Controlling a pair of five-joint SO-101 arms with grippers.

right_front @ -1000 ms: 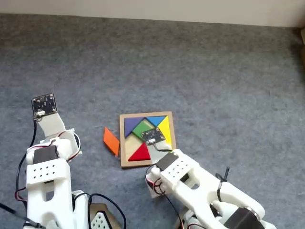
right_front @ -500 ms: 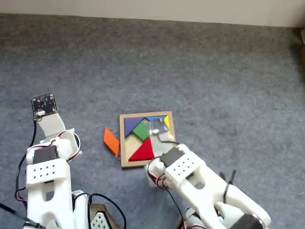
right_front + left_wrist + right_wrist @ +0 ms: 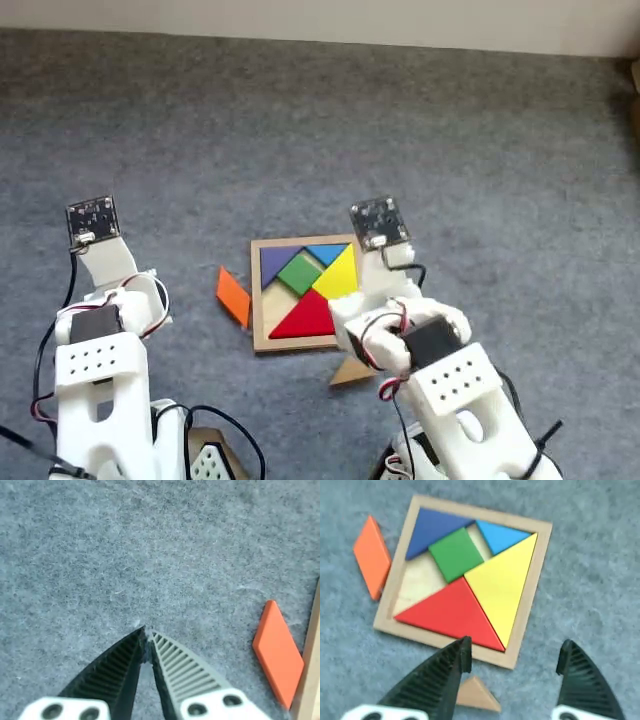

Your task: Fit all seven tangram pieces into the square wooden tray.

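My right claw (image 3: 515, 652) is spread wide and empty. Between its fingertips I see the near rim of the square wooden tray (image 3: 527, 600) and some of the grey felt-covered counter (image 3: 590, 580). The tray lies flat just ahead of this claw with five pieces inside. The large red triangle (image 3: 452, 615) sits closest to my fingertips, and the large yellow triangle (image 3: 505, 587) touches it along one edge. The green square (image 3: 456, 554) sits where their corners meet. Beyond it, the dark blue triangle (image 3: 432, 530) and the small light blue triangle (image 3: 500, 536) lie along the far rim. Bare wood shows in the tray between the dark blue triangle, the green square and the red triangle. The small tan wooden triangle (image 3: 475, 695) lies on the counter outside the tray, near the rim on the red triangle's side. It is right beside one finger of my right claw, which hides one of its corners.

My left claw (image 3: 146, 632) is pressed together with nothing in it, its tips over the grey counter. Ahead and to its right the flat orange parallelogram (image 3: 277, 652) lies on the counter, just beside the tray's outer rim on the dark blue triangle's side. I cannot tell whether the two touch. In the high view the parallelogram sits between my left arm and the tray, and that arm stands well apart from the tray.
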